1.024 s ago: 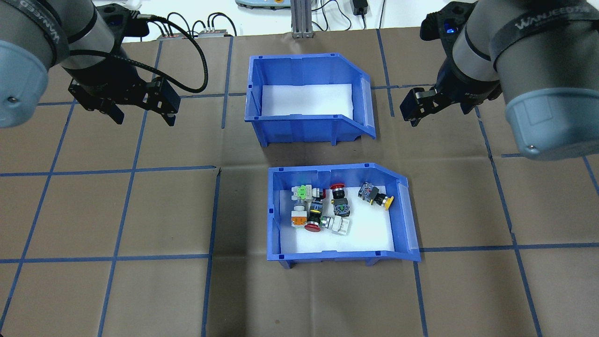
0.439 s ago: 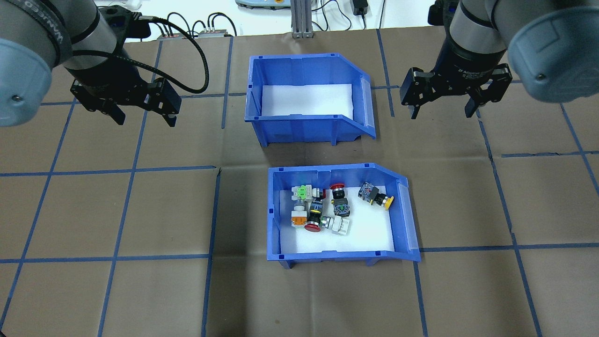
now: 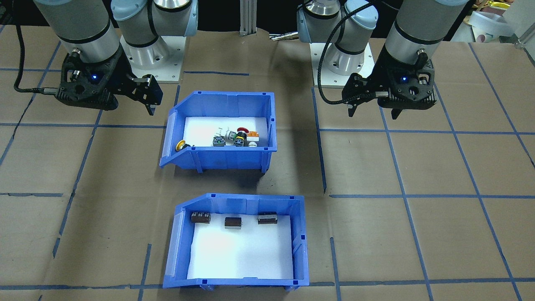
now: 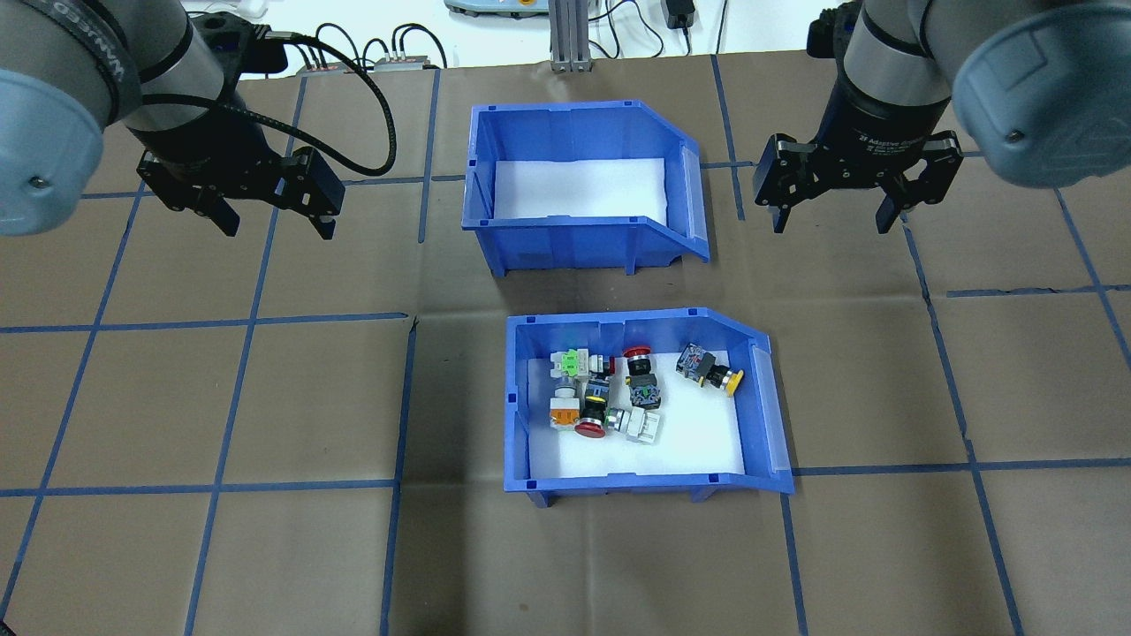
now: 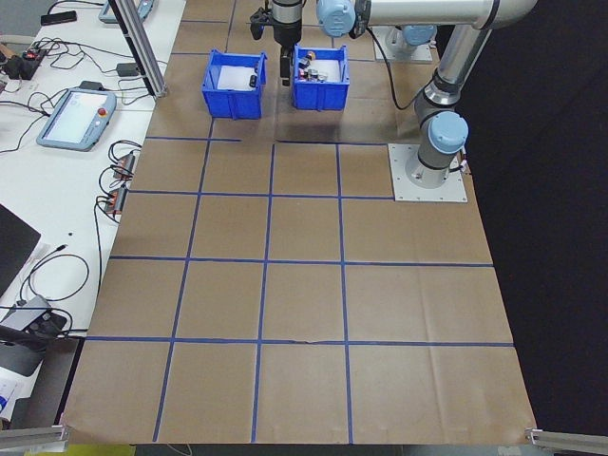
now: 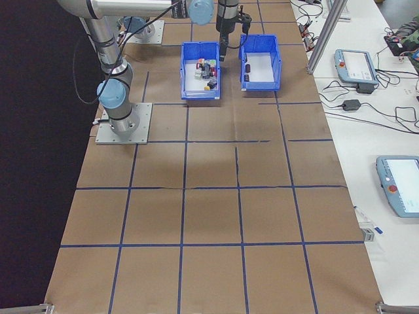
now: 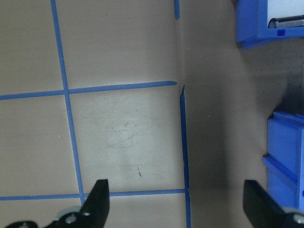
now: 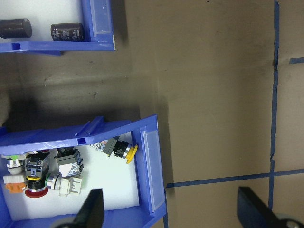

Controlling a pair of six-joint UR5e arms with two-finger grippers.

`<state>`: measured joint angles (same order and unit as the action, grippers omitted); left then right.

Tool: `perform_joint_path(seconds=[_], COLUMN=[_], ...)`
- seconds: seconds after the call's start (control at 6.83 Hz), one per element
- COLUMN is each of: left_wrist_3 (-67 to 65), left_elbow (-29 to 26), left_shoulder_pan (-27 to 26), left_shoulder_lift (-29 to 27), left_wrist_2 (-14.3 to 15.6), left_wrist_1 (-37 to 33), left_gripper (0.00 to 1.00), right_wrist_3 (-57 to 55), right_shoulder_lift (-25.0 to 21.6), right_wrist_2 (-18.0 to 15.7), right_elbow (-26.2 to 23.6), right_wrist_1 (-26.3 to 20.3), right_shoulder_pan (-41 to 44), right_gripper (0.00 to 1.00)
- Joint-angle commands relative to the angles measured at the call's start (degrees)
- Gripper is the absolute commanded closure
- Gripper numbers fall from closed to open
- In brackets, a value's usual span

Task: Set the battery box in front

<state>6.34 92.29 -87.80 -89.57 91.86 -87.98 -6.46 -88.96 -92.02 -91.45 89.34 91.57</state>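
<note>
Right gripper point(image 4: 831, 216) turned, beside battery box point(image 4: 579, 181).

Brown paper-covered table point(image 4: 265, 397) with blue tape grid point(image 4: 239, 322)

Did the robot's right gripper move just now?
Yes. The right gripper swung around beside the blue plastic battery box, so both fingers now show, spread open; the box stayed put.
</note>
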Motion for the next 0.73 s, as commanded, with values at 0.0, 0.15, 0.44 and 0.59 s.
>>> perform_joint_path(seconds=[0.0, 0.15, 0.44, 0.59], left_wrist_3=[0.0, 0.0, 0.0, 0.0], left_elbow=[0.0, -0.2, -0.6, -0.5], left_shoulder_pan=[0.0, 0.0, 0.0, 0.0], left_shoulder_lift=[-0.3, -0.3, -0.6, -0.5], left_wrist_2=[0.0, 0.0, 0.1, 0.1], left_wrist_1=[0.0, 0.0, 0.0, 0.0], left_gripper=[0.01, 0.01, 0.01, 0.01], right_wrist_3=[0.0, 0.0, 0.0, 0.0], right_shoulder_lift=[-0.2, -0.1, -0.2, -0.2], right_wrist_2=[0.1, 0.1, 0.0, 0.0], right_elbow=[0.0, 0.0, 0.1, 0.2], right_wrist_1=[0.0, 0.1, 0.1, 0.1], right_shoulder_pan=[0.0, 0.0, 0.0, 0.0], right_gripper=[0.0, 0.0, 0.0, 0.0])
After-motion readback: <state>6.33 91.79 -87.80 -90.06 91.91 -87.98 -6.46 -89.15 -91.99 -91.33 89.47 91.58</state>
